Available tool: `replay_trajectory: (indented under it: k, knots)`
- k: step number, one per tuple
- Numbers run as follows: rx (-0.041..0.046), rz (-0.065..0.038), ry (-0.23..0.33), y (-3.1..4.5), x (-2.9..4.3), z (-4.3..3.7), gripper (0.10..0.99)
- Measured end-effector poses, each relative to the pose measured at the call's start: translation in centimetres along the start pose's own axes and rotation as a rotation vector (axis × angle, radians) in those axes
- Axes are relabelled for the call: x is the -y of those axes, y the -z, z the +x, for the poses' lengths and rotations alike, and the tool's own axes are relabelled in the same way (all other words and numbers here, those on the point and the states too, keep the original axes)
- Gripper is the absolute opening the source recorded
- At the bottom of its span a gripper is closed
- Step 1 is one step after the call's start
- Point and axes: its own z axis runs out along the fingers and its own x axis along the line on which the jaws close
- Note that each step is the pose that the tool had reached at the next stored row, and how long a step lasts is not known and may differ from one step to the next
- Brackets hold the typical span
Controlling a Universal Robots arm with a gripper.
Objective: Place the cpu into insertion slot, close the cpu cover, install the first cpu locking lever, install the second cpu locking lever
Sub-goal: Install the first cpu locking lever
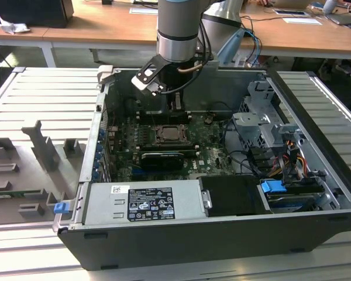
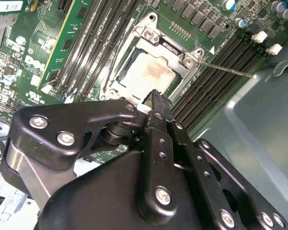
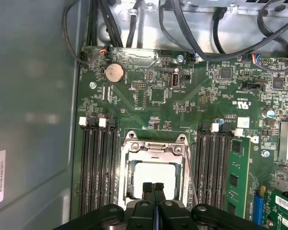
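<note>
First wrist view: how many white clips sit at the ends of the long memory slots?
4. Two clips sit on one side of the cpu, two on the other. The pincer covers the slots' other ends, so more may be hidden.

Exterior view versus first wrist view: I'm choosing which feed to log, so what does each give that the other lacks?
Exterior view adds the power supply, the drive bay and the grey fixture blocks at the exterior view's left. First wrist view adds the coin cell battery, white memory slot latches and the pale-topped cpu. Both share the green motherboard, the insertion slot with its cpu cover, and the shut end effector close to it.
</note>
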Motion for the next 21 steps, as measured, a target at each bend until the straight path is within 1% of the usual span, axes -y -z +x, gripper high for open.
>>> replay_trajectory:
  k: [7, 9, 11, 13, 14, 16, 18, 19, 21]
  knots:
    - [0.0000, 0.000, 0.000, 1.81, -0.04, 0.03, 0.106]
    - [0.0005, 0.000, 0.000, 2.72, -0.06, 0.04, 0.106]
    - [0.0008, 0.000, 0.000, 3.31, -0.07, 0.05, 0.106]
    - [0.0006, 0.000, 0.001, 3.36, -0.07, 0.05, 0.106]
    - [0.0006, 0.000, 0.016, 3.36, -0.07, 0.05, 0.106]
    - [0.0000, 0.001, 0.056, 3.37, -0.07, 0.05, 0.106]
    - [-0.0013, 0.002, 0.122, 3.37, -0.07, 0.05, 0.106]
    - [-0.0019, 0.002, 0.143, 3.36, -0.08, 0.05, 0.106]
    - [-0.0023, 0.003, 0.164, 3.37, -0.08, 0.05, 0.106]
